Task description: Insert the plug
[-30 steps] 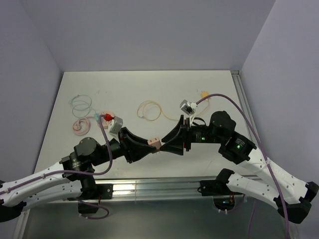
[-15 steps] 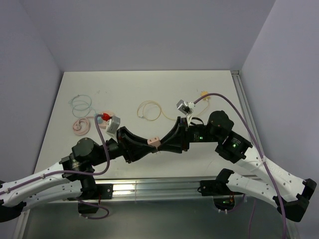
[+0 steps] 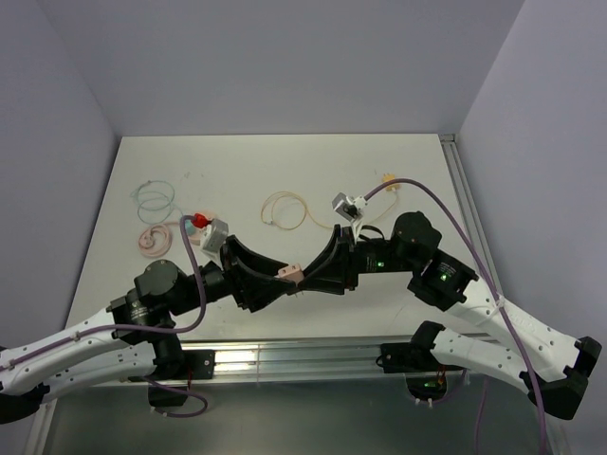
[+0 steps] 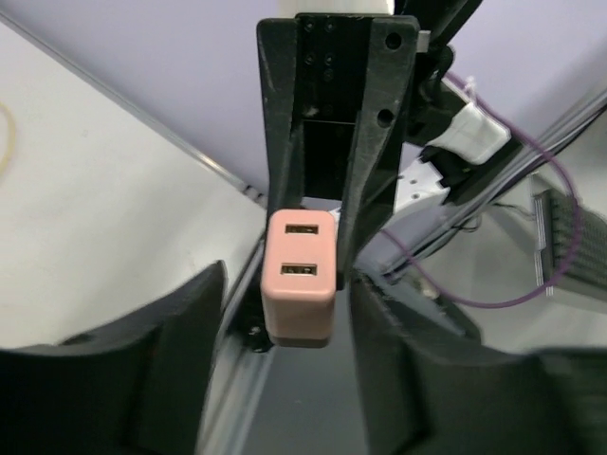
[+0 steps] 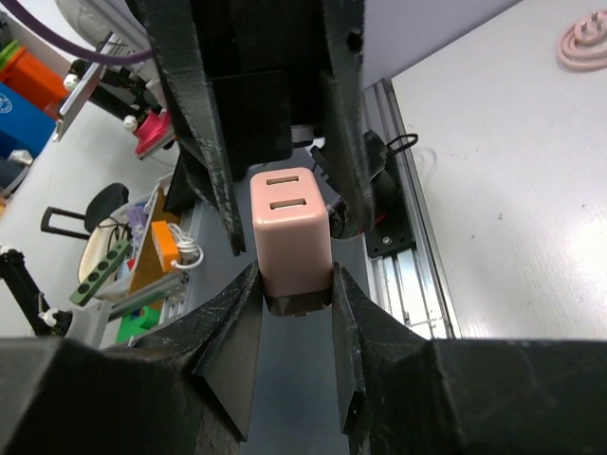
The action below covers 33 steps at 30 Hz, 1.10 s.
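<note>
Left jaws have opened; right jaws now clamp the plug [image 5: 289,237].

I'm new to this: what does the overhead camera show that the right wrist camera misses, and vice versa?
Only the overhead view shows the left arm and right arm along their length, plus the yellow cable loop and green cable loop. Only the right wrist view shows the right jaws pressed on the pink charger's dark lower end and an office chair beyond the table. Both show the charger and the white table.
</note>
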Tool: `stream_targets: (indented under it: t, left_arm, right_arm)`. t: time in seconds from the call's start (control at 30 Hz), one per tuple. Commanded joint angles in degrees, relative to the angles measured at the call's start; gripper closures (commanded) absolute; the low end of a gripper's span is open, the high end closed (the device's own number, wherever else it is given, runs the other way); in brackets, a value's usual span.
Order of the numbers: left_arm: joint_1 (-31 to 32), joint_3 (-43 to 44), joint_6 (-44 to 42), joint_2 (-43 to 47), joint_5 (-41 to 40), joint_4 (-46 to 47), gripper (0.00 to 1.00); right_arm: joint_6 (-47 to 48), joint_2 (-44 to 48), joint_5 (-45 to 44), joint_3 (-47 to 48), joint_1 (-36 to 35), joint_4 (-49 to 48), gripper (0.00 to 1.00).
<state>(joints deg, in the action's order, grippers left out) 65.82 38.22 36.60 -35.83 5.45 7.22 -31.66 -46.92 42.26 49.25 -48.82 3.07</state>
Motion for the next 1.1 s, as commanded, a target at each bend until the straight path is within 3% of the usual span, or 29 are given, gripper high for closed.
stream_targets:
  t: [0.0, 0.13, 0.4, 0.8, 1.07]
  left_arm:
    - [-0.26, 3.00, -1.09, 0.85, -2.11, -3.00, 0.35]
    - [-0.26, 5.11, -1.97, 2.17, -2.82, -8.61, 0.23]
    - [-0.26, 9.50, -4.16, 2.18, 0.69, -18.29, 0.18]
    - [-0.78, 14.77, -5.92, -8.01, 8.25, -24.35, 0.25]
    - [-2.71, 16.28, -6.89, -9.34, 12.21, -26.82, 0.29]
  right_arm:
    - [1.59, 0.68, -0.07, 0.40, -0.58, 1.05, 1.00]
    - [3.62, 0.86, -0.07, 1.28, -0.49, 3.78, 1.00]
    - [9.85, -0.63, 3.88, 3.39, -0.49, 10.37, 1.00]
    - [13.37, -2.83, 6.60, 5.59, -1.81, 13.98, 1.00]
    - [17.15, -3.97, 5.82, 6.91, -2.69, 18.63, 1.00]
